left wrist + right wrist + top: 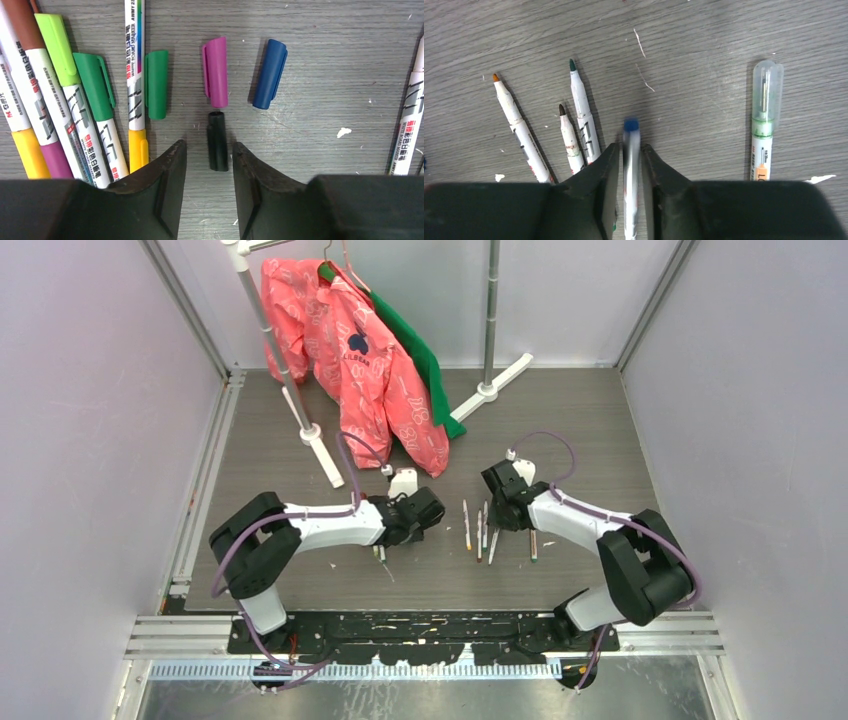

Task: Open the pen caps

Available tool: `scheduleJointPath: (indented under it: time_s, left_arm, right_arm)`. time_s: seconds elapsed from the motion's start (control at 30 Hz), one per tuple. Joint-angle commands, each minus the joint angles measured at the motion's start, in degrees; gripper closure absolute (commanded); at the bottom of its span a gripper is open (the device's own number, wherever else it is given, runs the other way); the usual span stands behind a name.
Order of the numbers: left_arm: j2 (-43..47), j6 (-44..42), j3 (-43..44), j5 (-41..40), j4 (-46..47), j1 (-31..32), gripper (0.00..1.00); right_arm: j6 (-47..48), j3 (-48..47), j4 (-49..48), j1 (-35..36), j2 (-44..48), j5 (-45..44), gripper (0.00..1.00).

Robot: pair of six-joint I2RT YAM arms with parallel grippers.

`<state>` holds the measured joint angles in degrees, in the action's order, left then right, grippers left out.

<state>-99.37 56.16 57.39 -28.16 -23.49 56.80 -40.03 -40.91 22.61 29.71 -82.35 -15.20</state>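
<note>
In the left wrist view several loose pen caps lie on the grey table: a green one [156,84], a purple one [216,71], a blue one [270,73] and a black one [217,141]. My left gripper [209,147] is open, and the black cap lies flat between its fingertips, touching neither. Capped pens [60,100] are bunched at the left. My right gripper [630,147] stands open around a blurred white pen with a blue tip [631,165], a thin gap on each side. Three uncapped pens [583,115] lie to its left. A clear-capped pen [764,125] lies to its right.
From above, my left gripper [432,508] and right gripper [497,502] flank a small row of pens [480,530]. A pink jacket [370,370] and a green garment [425,360] hang on a white rack [300,420] at the back. Walls close both sides.
</note>
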Motion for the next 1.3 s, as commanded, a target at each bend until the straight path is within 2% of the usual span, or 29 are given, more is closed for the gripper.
scheduleJointPath:
  time_s: [0.0, 0.13, 0.43, 0.67, 1.0, 1.27]
  left_arm:
    - [0.99, 0.85, -2.1, -0.89, -1.61, -0.55, 0.58]
    - [1.52, 1.25, -2.55, -0.63, -1.56, -0.56, 0.57]
    - [8.92, 1.19, -4.28, -0.79, -1.73, -0.5, 0.55]
    - [13.55, -1.56, -2.97, 0.56, -2.42, 0.18, 0.54]
    - [15.85, -5.45, -1.95, 5.55, 1.04, 0.81, 0.53]
    - [17.84, -6.06, -2.22, 7.47, 2.38, 0.82, 0.53]
  right_arm:
    - [0.69, -0.55, -2.57, 0.65, -0.61, -2.22, 0.67]
    - [1.16, -1.25, -2.1, 1.14, 0.39, -3.33, 0.6]
    - [0.24, -3.5, 5.95, 2.99, 11.57, -12.91, 0.58]
    - [-0.22, -3.93, 13.87, 2.37, 12.36, -18.92, 0.57]
    - [-1.06, -3.46, 19.65, -1.47, 13.05, -18.44, 0.55]
    - [-1.4, -4.13, 21.6, -4.34, 10.27, -13.23, 0.54]
